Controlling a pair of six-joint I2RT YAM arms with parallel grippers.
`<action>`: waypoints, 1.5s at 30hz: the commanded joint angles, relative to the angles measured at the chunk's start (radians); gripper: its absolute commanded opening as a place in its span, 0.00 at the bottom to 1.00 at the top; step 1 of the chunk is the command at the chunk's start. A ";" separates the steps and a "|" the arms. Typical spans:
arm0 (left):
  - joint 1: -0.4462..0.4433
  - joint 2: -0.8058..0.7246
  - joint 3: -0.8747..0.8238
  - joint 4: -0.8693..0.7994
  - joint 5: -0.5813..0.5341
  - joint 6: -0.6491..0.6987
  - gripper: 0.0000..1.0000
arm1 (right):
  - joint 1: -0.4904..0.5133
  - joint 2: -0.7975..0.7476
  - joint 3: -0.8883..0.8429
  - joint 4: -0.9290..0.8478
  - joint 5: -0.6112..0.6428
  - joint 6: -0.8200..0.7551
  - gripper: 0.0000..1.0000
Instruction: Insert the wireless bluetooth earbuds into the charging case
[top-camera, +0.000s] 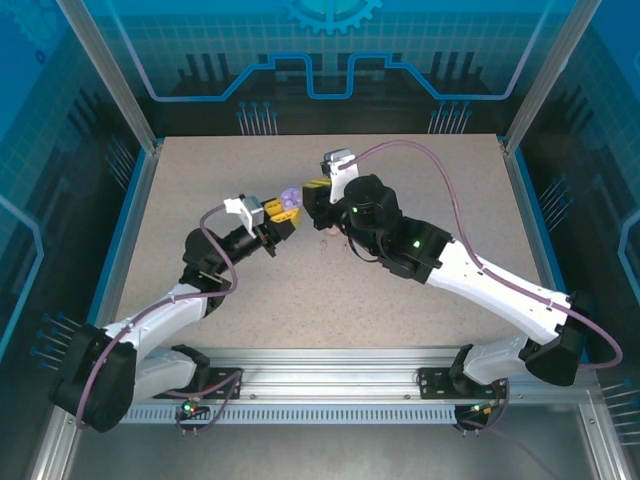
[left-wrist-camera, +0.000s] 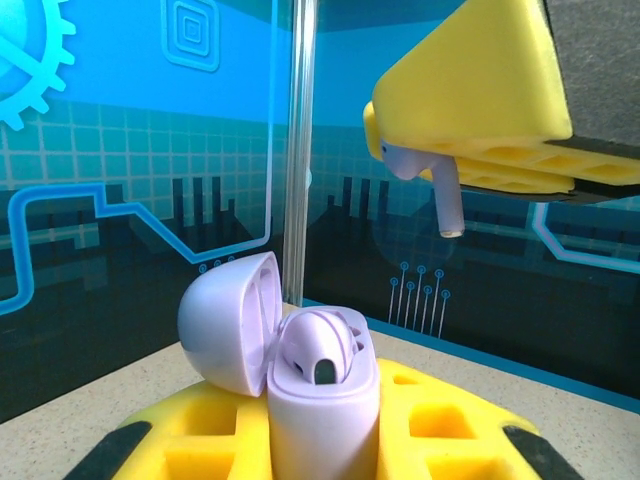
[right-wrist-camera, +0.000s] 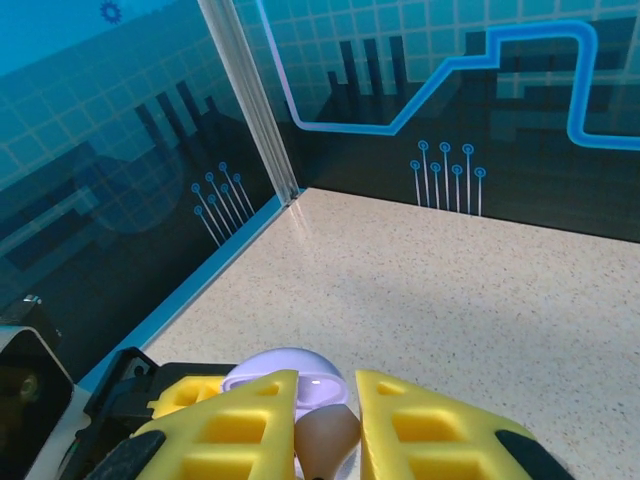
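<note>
lilac case: 1, open | lilac earbuds: 2, 1 in right gripper, 1 in case

No lettering, brand or number legible anywhere. Only pictorial marks on the blue enclosure walls: a gear emblem at the top of the back panel (cut off by the frame edge), a nested-squares symbol on another panel, circuit-trace lines with dotted ends.
</note>
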 joint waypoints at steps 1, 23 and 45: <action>-0.009 0.008 0.041 0.003 0.038 -0.020 0.00 | -0.003 0.015 -0.008 0.091 -0.032 -0.034 0.19; -0.018 -0.010 0.056 -0.006 0.046 -0.006 0.00 | -0.017 0.057 -0.051 0.124 -0.029 -0.020 0.17; -0.024 -0.034 0.056 -0.021 0.042 0.014 0.00 | -0.026 0.095 -0.063 0.102 -0.054 -0.007 0.14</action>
